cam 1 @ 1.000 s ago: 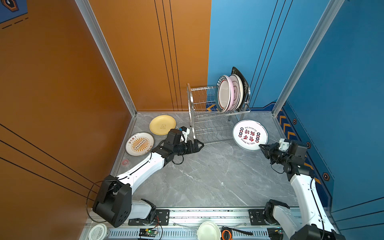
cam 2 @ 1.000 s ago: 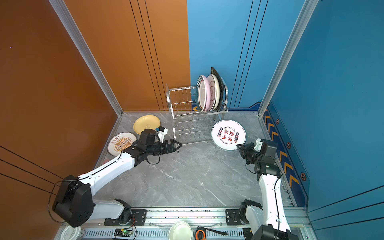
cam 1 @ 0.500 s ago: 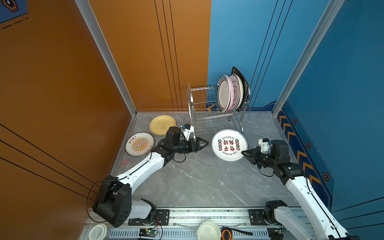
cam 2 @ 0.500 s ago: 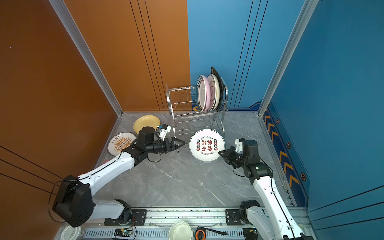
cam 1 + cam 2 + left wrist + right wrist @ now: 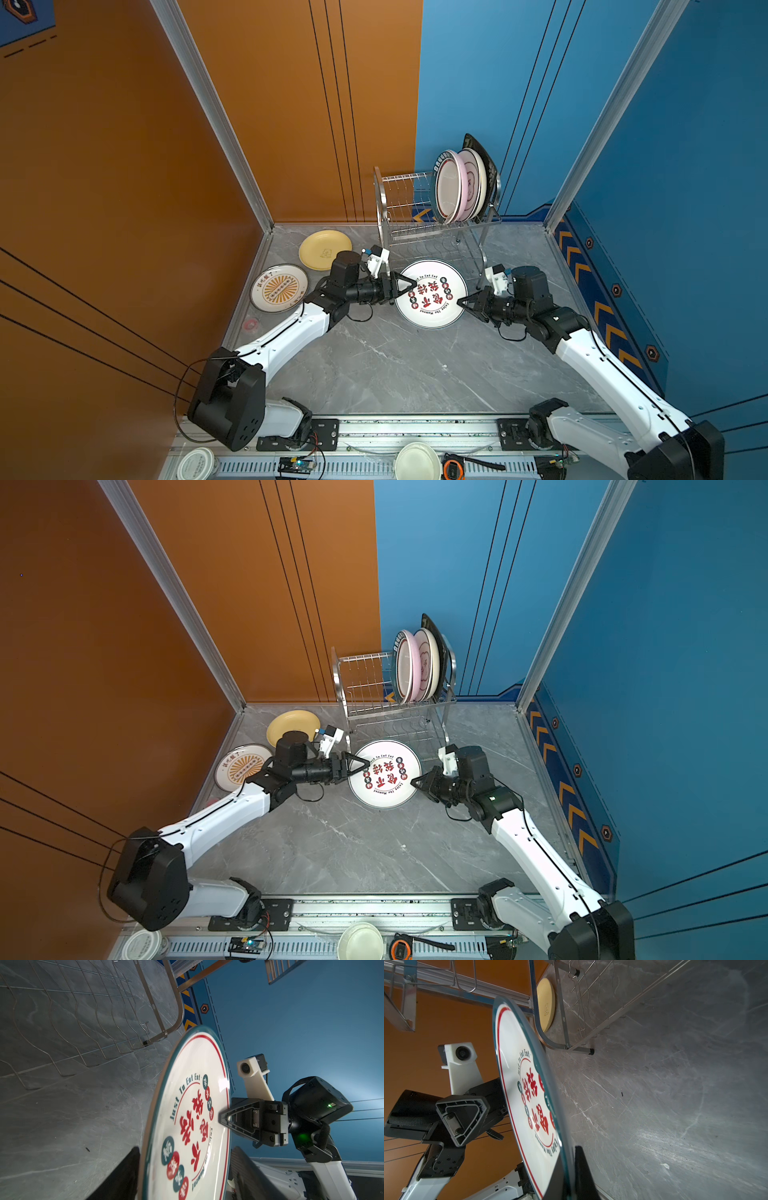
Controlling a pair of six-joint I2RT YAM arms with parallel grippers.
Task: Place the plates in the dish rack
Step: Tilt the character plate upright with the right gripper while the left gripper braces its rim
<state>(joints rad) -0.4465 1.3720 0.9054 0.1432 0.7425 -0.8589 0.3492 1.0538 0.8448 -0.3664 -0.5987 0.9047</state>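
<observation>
Right now my right fingers [image 5: 468,300] are clamped on the plate [image 5: 430,309] rim, holding it above the counter [image 5: 395,365] before the rack [image 5: 436,235]; left fingers [image 5: 403,279] straddle its opposite rim, grip unclear.

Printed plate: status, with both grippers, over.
Right gripper shut on rim of printed plate. Left gripper open, astride opposite rim. Plate held before dish rack; nothing between.
</observation>
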